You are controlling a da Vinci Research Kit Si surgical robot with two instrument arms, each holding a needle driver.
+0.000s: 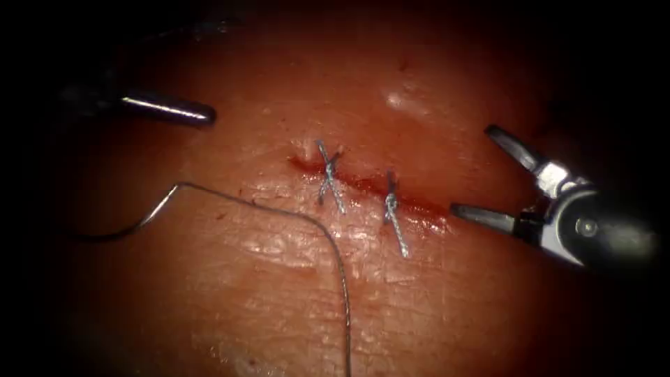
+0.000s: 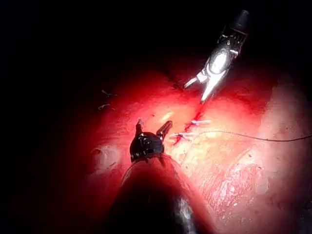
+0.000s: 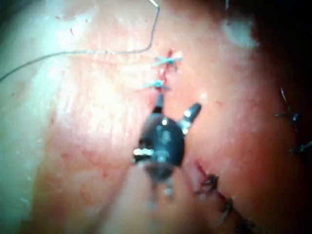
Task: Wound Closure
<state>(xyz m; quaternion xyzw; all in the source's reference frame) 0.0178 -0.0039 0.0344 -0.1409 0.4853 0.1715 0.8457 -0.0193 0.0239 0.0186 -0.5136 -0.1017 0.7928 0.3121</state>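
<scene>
Endoscope: right gripper (image 1: 469,171) jaws spread wide, holding nothing, just right of the cut (image 1: 370,187) end. Left gripper (image 1: 199,112) up left, well off the cut; can't tell its jaws here. Two knotted stitches (image 1: 393,206) cross the cut. Thread (image 1: 279,209) lies loose on the tissue (image 1: 279,293); can't make out the needle.

Left wrist: left gripper (image 2: 152,127) jaws apart, empty, near the stitches.

Right wrist: right gripper (image 3: 176,108) spread, empty, just beside the nearest stitch.
</scene>
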